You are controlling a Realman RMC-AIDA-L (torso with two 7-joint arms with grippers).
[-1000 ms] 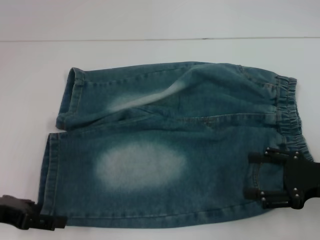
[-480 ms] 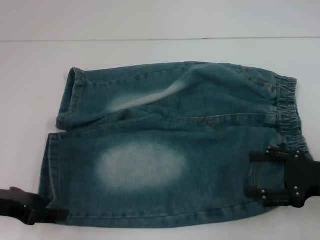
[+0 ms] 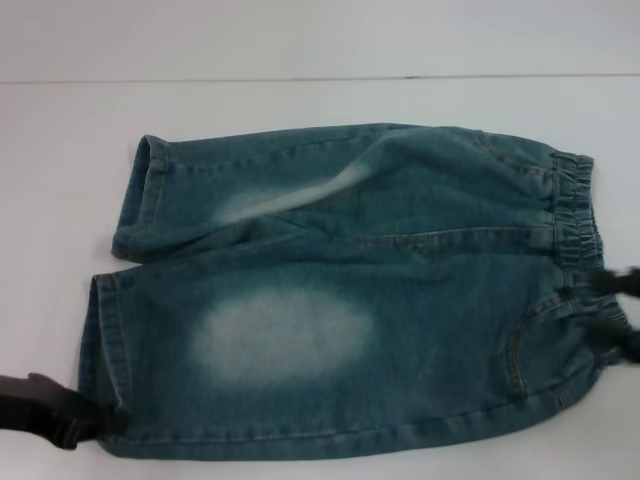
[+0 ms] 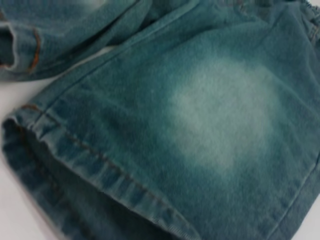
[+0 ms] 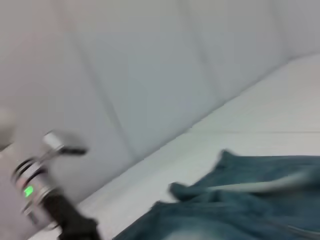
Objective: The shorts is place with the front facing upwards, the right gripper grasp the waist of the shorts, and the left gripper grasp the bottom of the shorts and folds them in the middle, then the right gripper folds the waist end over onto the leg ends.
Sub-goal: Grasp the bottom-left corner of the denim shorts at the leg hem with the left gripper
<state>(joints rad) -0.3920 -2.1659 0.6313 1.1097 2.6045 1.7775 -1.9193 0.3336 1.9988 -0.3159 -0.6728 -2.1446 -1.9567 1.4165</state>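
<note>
Shorts [image 3: 340,300] flat (front up), left end effector [image 3: 105,420] gripping near hem, right's state unclear.

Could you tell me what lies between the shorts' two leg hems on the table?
In the head view, a narrow wedge of bare white table separates the far leg hem from the near leg hem; nothing else lies there.

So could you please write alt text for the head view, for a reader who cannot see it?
Blue-green denim shorts lie flat on a white table, front up, leg ends toward the robot's left and the elastic waist toward its right. The left pincer sits at the near leg's hem corner; the right pincer, blurred, is at the waistband's near end.
</note>
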